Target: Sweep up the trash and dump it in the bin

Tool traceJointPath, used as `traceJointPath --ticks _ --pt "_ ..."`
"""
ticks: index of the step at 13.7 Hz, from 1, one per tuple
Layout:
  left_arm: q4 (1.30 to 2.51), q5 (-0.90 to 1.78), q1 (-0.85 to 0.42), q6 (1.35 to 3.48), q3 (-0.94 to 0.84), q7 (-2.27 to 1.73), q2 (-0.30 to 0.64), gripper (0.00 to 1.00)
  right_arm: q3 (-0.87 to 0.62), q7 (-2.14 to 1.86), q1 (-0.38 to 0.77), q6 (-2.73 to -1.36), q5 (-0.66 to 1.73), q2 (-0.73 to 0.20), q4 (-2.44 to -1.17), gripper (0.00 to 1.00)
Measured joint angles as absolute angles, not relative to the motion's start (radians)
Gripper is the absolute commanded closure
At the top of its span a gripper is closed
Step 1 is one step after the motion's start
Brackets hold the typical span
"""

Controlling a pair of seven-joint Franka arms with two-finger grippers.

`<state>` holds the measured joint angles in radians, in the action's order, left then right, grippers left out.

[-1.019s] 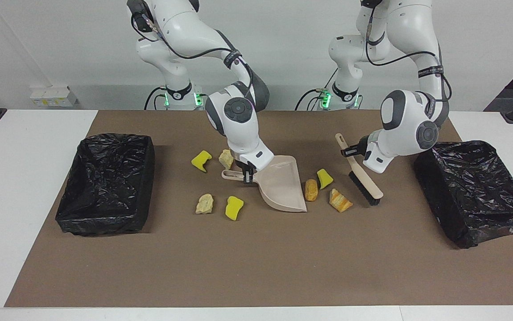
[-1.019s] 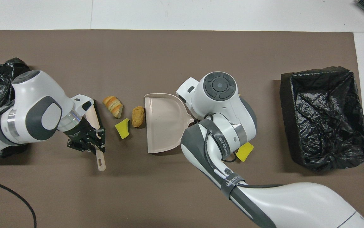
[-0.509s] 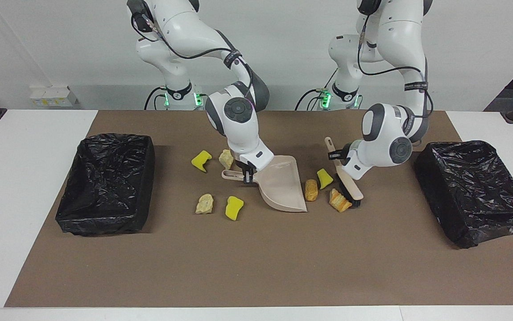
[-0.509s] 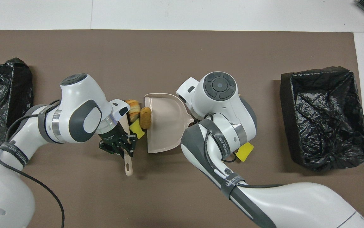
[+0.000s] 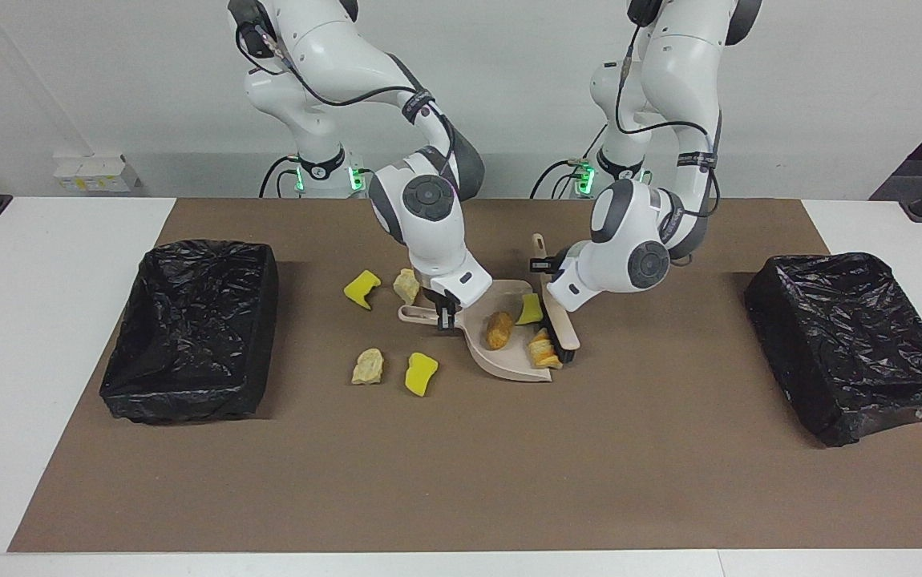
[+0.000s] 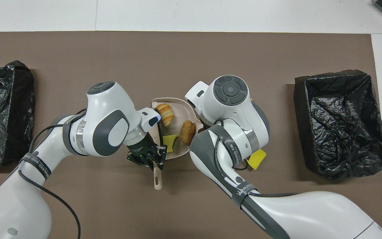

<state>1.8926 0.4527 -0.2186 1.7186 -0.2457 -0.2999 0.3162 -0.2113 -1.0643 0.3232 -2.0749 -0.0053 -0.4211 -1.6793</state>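
Right pincer (image 5: 445,315) clamped on the handle of the beige plastic dustpan (image 5: 509,353), which lies flat on the brown mat (image 5: 461,465) mid-counter (image 5: 52,336), mouth toward the left arm's end. Left pincer (image 5: 545,268) closed around the handle of the beige wooden brush with black bristles (image 5: 559,332); brush head sits at the dustpan's mouth, bristles down, handle tilted up toward the robots.

Trash in the pan: orange-brown lump (image 5: 499,329), bright yellow sponge bit (image 5: 530,309) just beside it, striped orange-beige chunk (image 5: 542,349) at the pan's lip, touching the brush bristles. In the overhead view the same three show inside the pan: lump (image 6: 187,131), sponge bit (image 6: 169,140), striped chunk (image 6: 165,114).

Trash on the mat, toward the right arm's end from the pan: yellow sponge piece (image 5: 362,288) and beige stone-like chunk (image 5: 406,284) nearer the robots, the chunk just beside the right pincer; another beige chunk (image 5: 368,366) and yellow sponge piece (image 5: 420,373) side by side farther out.

Two black-bag-lined bins, one at the right arm's end (image 5: 188,328), one at the left arm's end (image 5: 854,344), both well apart from the pan.
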Motion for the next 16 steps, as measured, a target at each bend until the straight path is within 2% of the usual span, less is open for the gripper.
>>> traceJointPath --ticks 5,8,10,13,16 --pt "1.879 0.4 -0.2 1.722 -0.223 -0.477 0.295 1.0 -0.209 -1.069 0.312 -2.077 0.017 -0.419 -1.679 1.0" --pt "1.868 0.34 -0.148 1.682 -0.209 -0.493 0.282 1.0 -0.207 -1.157 0.258 -2.079 0.07 -0.402 -1.677 1.0" --pt "1.866 0.332 -0.129 1.614 -0.207 -0.495 0.266 1.0 -0.204 -1.255 0.189 -2.06 0.123 -0.374 -1.676 1.0" --pt "1.884 0.332 -0.151 1.568 -0.224 -0.534 0.236 1.0 -0.202 -1.372 0.066 -1.961 0.142 -0.308 -1.674 1.0" --pt "2.019 0.361 -0.273 1.638 -0.235 -0.557 0.164 1.0 -0.2 -1.511 -0.112 -1.886 0.167 -0.254 -1.674 1.0"
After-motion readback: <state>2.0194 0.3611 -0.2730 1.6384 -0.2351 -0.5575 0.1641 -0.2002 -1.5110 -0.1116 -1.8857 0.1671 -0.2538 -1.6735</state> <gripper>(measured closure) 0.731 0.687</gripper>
